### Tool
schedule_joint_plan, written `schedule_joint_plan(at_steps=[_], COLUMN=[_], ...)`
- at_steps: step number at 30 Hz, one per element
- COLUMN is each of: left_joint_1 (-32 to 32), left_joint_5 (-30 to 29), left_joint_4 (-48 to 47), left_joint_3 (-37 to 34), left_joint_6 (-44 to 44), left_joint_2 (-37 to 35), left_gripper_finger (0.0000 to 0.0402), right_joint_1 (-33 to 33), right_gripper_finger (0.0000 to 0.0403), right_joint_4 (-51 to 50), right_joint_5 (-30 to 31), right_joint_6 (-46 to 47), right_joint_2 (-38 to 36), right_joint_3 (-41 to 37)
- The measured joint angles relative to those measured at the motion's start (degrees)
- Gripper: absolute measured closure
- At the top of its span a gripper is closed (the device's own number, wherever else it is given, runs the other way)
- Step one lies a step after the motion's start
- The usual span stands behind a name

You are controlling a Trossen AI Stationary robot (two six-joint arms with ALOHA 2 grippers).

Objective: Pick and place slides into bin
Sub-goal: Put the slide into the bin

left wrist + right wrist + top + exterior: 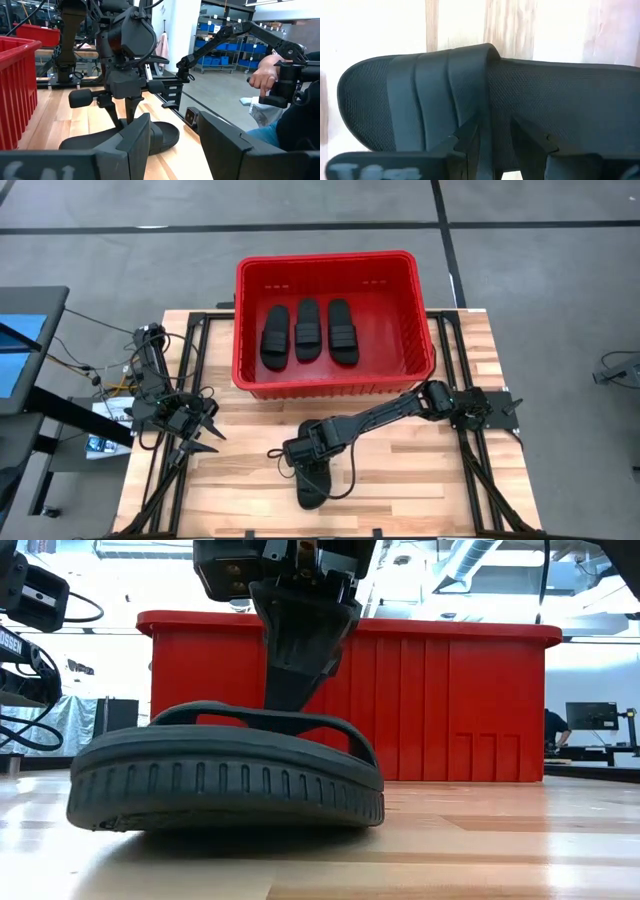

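Observation:
One black slide (312,485) lies sole-down on the wooden table, near its front edge. My right gripper (305,465) stands over it, pointing steeply down, and is part open at its ribbed strap (270,720). Three more slides (308,330) lie side by side on the floor of the red bin (335,388), which stands at the table's far middle. At the table's left edge my left gripper (205,430) waits, level and open (170,150), holding nothing. My right gripper has the strap's edge (485,131) between its two fingers, one finger (462,145) over the ribbed top, the other (532,140) on the footbed side. The fingers come from above, slanting down. The slide lies flat, its whole sole (225,790) on the table.
The bin's near wall (450,700) rises just behind the slide. Black frame rails (190,380) run along both sides of the table. In the left wrist view a person's hand (262,80) shows beyond the table's right side. Bare wood (420,480) lies right of the slide.

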Motion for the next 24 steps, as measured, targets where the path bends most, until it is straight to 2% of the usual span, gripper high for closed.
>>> schedule_joint_plan(at_steps=[19, 24], left_joint_1=[0.02, 0.01], left_joint_5=[0.00, -0.01], left_joint_4=[-0.02, 0.00], left_joint_3=[-0.01, -0.02], left_joint_6=[-0.17, -0.15], left_joint_2=[0.02, 0.02], left_gripper_finger=[0.0246, 0.0246], right_joint_1=[-0.37, -0.49], right_gripper_finger=[0.0305, 0.0305], right_joint_4=[-1.30, -2.64], right_joint_5=[-6.58, -10.90], right_joint_6=[-0.50, -0.52], right_joint_2=[0.08, -0.05], right_joint_3=[0.00, 0.02])
